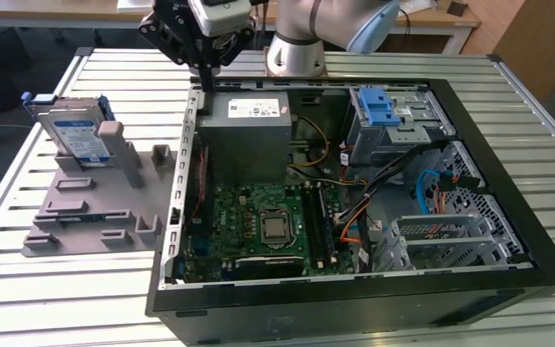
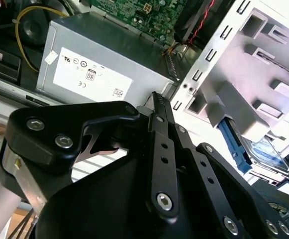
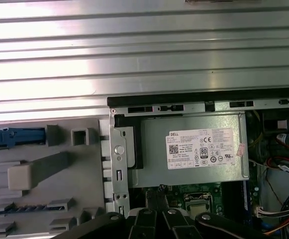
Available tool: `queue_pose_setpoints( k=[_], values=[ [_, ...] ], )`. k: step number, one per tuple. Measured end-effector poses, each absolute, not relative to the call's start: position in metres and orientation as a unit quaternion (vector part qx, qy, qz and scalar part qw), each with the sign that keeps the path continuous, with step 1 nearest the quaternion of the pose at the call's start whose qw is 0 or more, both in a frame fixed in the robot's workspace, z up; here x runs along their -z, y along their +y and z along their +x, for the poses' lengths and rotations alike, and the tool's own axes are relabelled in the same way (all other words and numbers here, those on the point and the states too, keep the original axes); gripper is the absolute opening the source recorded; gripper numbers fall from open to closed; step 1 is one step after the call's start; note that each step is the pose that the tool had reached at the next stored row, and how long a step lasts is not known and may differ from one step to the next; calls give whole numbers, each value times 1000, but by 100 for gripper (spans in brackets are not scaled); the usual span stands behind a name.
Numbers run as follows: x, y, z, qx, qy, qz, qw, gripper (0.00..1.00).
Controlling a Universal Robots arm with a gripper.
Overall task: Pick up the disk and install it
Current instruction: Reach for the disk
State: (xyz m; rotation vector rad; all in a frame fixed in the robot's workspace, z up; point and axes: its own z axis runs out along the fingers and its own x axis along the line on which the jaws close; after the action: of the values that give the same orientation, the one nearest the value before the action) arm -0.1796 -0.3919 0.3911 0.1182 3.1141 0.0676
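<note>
The disk is a silver drive with a blue-and-white label and blue side rails. It stands on edge in a grey holder on the table, at the exterior view's left of the open computer case. From above, its blue rail shows as the disk in the first wrist view, and the disk sits behind the holder's posts in the second. My gripper hangs shut and empty over the case's back corner by the power supply, apart from the disk. Its black fingers meet at the tips; the gripper points at the case wall.
Inside the case are a drive cage with a blue latch, a second metal cage, the motherboard and loose cables. The case and holder rest on a slatted metal table. The arm's base stands behind the case.
</note>
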Motion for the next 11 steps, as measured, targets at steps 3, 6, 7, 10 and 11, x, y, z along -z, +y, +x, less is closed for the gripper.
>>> queue_pose_setpoints(
  k=[3,6,7,10,11],
  values=[
    [-391,-389,-184,-22,999,38,12,11],
    [-391,-386,-188,-22,999,38,12,11],
    [-391,-385,-189,-22,999,38,12,11],
    [-391,-384,-193,-22,999,38,12,11],
    [-391,-383,-194,-22,999,38,12,11]
  ],
)
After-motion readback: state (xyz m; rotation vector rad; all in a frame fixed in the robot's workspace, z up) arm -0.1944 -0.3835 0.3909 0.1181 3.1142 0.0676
